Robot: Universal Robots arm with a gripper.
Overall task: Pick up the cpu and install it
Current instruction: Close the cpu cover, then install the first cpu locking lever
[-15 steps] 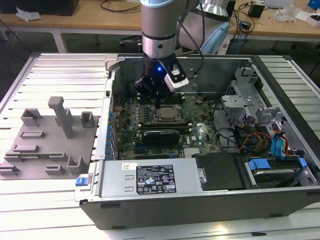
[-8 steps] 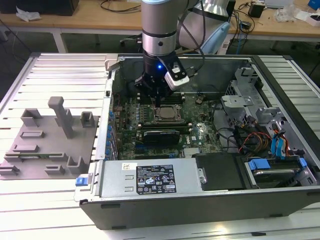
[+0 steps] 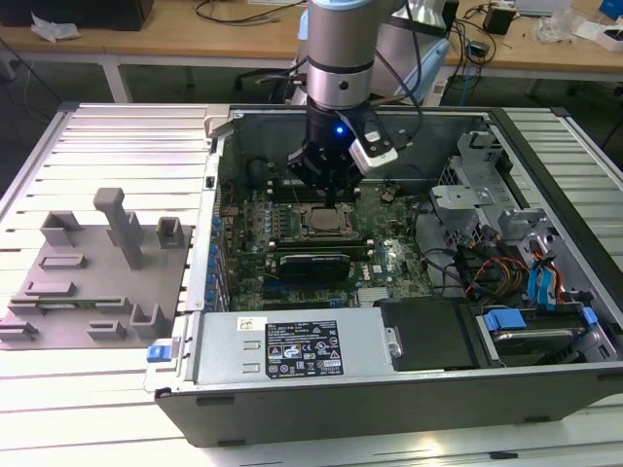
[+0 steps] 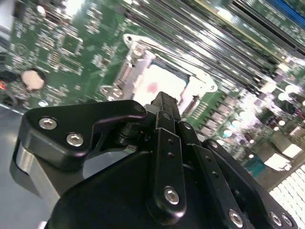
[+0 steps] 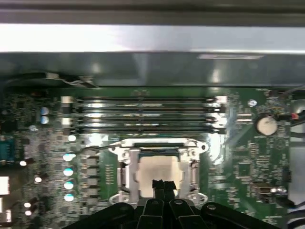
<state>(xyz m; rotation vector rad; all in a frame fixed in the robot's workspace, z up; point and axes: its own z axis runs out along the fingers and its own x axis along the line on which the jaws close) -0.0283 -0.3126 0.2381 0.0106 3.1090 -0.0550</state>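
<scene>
- The hand [image 5: 162,184] hangs inside the open case [image 3: 292,409], its fingertips pressed together with nothing between them.
- Right under the tips, the cpu [image 5: 153,170] lies flat in the socket [image 5: 125,152] of the green board [image 5: 238,167]. Whether the tips touch it I cannot tell.
- Beyond the socket run four memory slots [image 5: 143,114].
- Well apart, on the exterior view's left, a grey tray [image 3: 88,282] sits on the slatted surface [image 3: 117,136].
</scene>
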